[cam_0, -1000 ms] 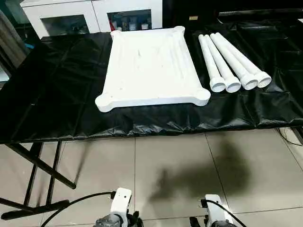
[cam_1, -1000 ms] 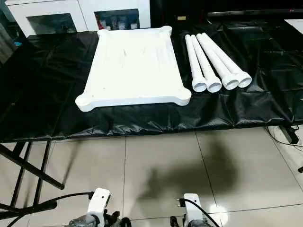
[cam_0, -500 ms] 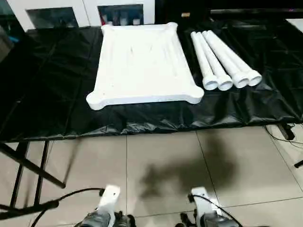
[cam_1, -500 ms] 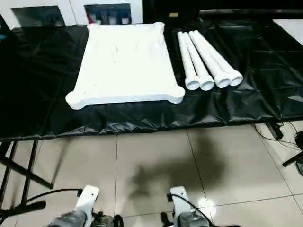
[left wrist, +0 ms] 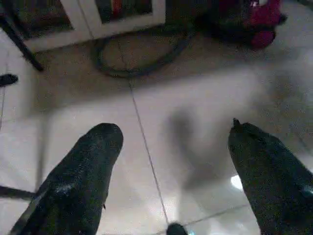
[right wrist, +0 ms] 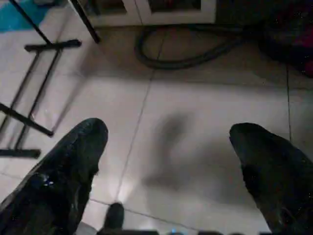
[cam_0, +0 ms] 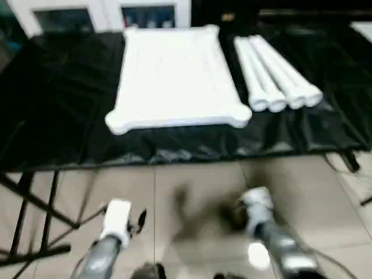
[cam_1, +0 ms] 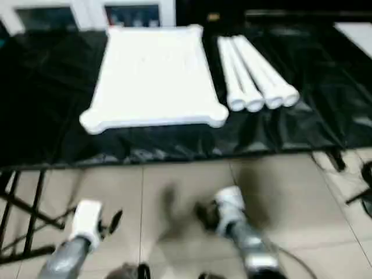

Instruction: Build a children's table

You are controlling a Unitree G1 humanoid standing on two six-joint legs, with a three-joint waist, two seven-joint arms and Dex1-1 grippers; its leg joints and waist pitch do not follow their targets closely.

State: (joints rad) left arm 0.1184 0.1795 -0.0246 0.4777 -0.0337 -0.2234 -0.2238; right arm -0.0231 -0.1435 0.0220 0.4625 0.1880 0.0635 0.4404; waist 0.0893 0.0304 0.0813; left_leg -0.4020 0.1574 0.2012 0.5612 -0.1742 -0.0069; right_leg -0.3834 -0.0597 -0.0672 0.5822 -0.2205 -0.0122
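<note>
Table top: the white plastic table top (cam_0: 174,75) lies flat on the black-draped table (cam_0: 58,116), its long side running from the near edge toward the far edge, one rounded corner socket (cam_0: 116,123) close to the near edge. Judged to be lying this way so its corners are open to take legs.

Legs: four white tubular legs (cam_0: 276,75) lie side by side, touching one another, just beside the top toward the right-hand edge of the black-draped table, flared ends pointing to the near edge. Probably parked in a row so each can be picked off singly.

Backdrop: a white cabinet with glass doors (cam_0: 104,14) stands behind the far edge.

Left arm: silver forearm low over the tiled floor (cam_0: 192,192), well short of the table's near edge; left gripper (left wrist: 171,147) points forward and down at the floor, its two black fingers (left wrist: 83,171) standing wide apart with nothing between them.

Right arm: forearm angled inward over the floor, short of the near edge; right gripper (right wrist: 166,147) also aims at the floor, fingers (right wrist: 68,166) spread wide and empty.

Stage: judged as the very start, nothing yet fitted, both arms not yet at the parts.
</note>
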